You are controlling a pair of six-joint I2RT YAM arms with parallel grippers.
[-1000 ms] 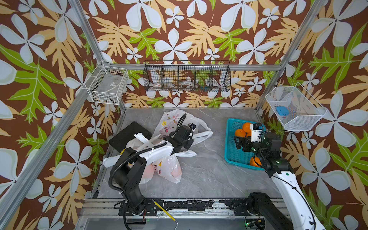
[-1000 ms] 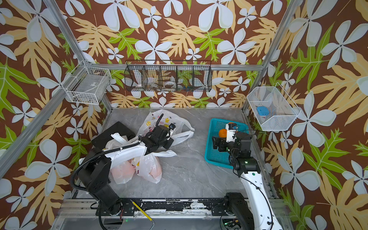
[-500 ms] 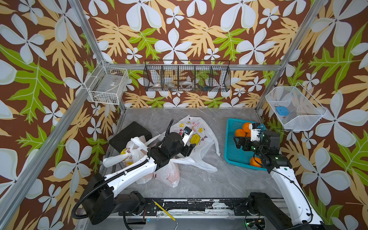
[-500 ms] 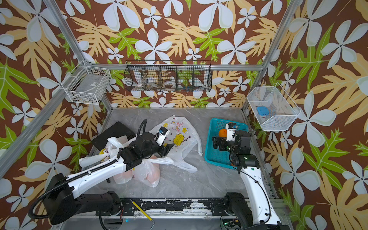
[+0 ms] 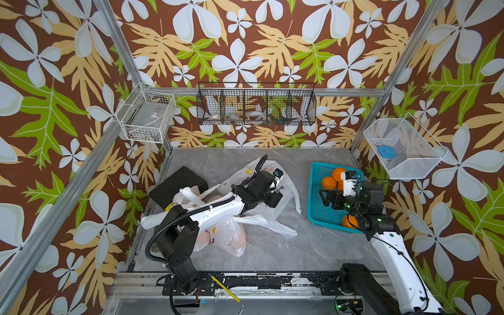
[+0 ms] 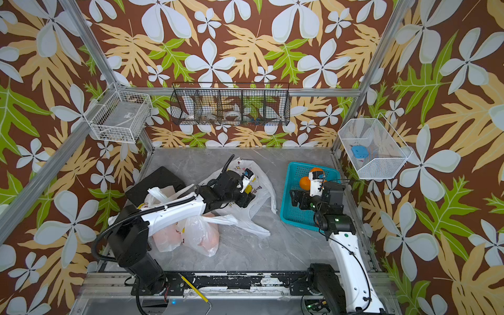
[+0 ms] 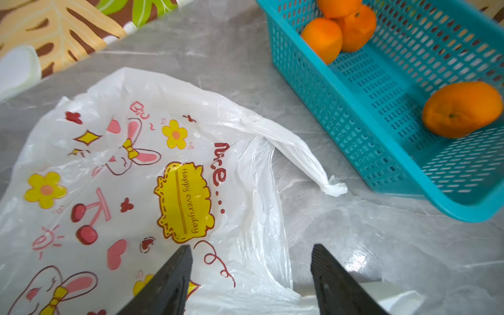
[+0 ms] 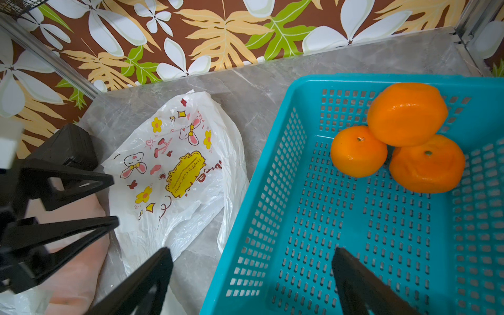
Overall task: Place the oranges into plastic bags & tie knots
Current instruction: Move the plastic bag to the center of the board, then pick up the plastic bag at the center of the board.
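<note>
Now | left gripper [image 7: 251,246]: jaws apart over flat translucent white printed bag [image 7: 122,169], probably to open it | right gripper [image 8: 251,249]: jaws apart over teal lattice basket [image 8: 286,177], ready for glossy round oranges [image 8: 357,151].

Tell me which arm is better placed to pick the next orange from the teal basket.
Right. The right gripper hangs open over the teal basket, with three oranges just ahead of it. The left gripper is open over the flat bag, beside the basket.
</note>
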